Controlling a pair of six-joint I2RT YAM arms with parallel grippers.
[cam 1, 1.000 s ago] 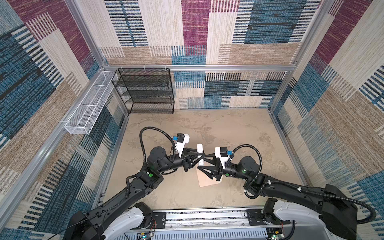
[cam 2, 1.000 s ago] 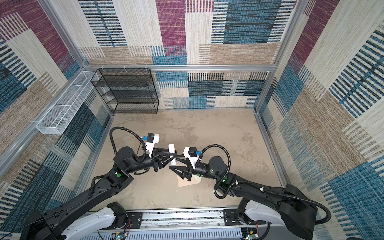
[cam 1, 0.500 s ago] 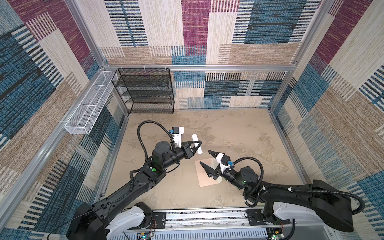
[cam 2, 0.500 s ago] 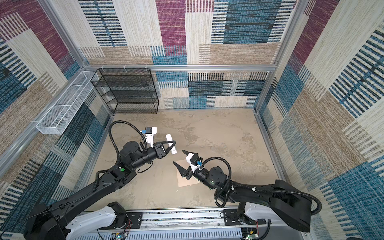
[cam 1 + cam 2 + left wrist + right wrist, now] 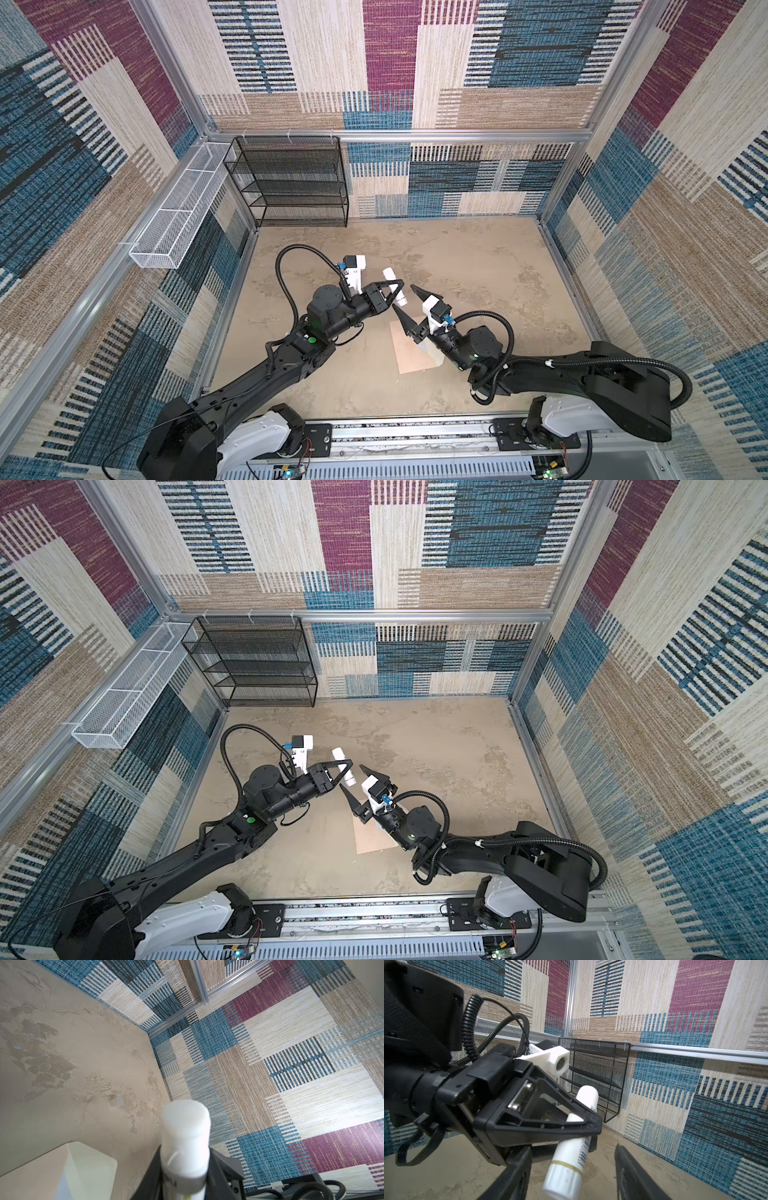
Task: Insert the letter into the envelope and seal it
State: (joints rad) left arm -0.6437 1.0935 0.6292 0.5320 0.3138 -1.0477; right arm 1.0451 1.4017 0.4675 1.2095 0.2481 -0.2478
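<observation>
Left gripper (image 5: 398,291) clamps the tube (image 5: 571,1159); right gripper (image 5: 403,297) gapes, empty. Envelope (image 5: 409,357) is thin, floppy paper, so we pinch its flap (image 5: 432,354) edge.

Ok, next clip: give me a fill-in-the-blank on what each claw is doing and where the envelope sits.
1. The left claw is shut on a white ____.
2. The right claw has its jaws ____, gripping nothing.
3. The envelope lies on the ____.
4. The mesh shelf by the back wall is ____ in colour.
Missing words: tube; open; table; black.
</observation>
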